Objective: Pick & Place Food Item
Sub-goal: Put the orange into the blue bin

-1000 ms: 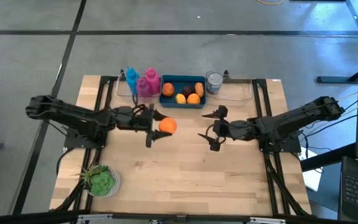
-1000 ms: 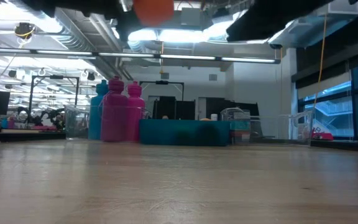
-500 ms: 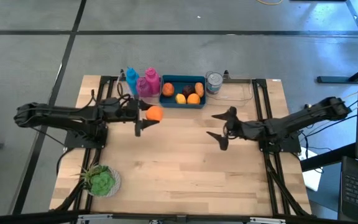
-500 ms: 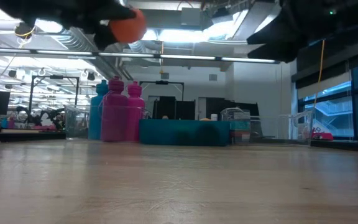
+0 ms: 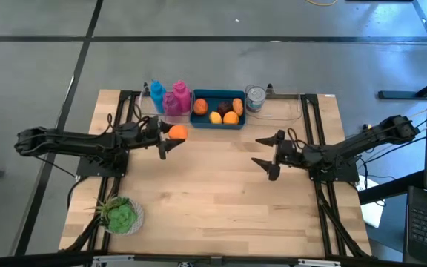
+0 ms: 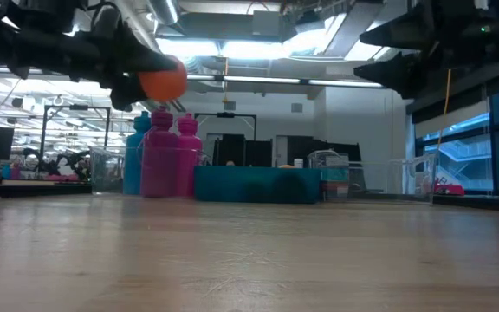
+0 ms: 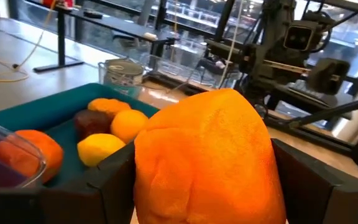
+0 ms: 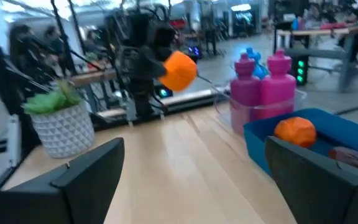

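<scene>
Orange fruit [image 5: 177,133] sits clamped between the left gripper [image 5: 167,138] fingers, held up off the table [image 5: 221,193], well clear of the wood in the low view. Position: near the table's back-left, just beside the pink bottles [image 5: 177,98] and close to the blue bin [image 5: 218,110]. Likely reason for the height: a carry pose, so the fruit clears the bin wall and the bottles on the way. Whether it goes into the bin or somewhere else, can't tell from this moment.

Left wrist view shows the grip clearly: one dark finger on each side of the fruit, pinching at about its widest part, the fruit bulging above them. Hold looks secure, centred.

Right gripper [image 5: 267,155] hovers over the table's right half, jaws spread wide, nothing in them. It looks parked, waiting, well apart from the fruit.

Bin holds other food: an orange piece, yellow ones, a dark one. Tin can [image 5: 255,97] stands just beside the bin's right end. Potted plant [image 5: 120,215] at front-left, not involved.

Fruit look: bright orange, roundish, slightly lumpy with a matte, dimpled skin. Probably a toy or foam fruit, judging by the soft surface; should take the squeeze fine.
</scene>
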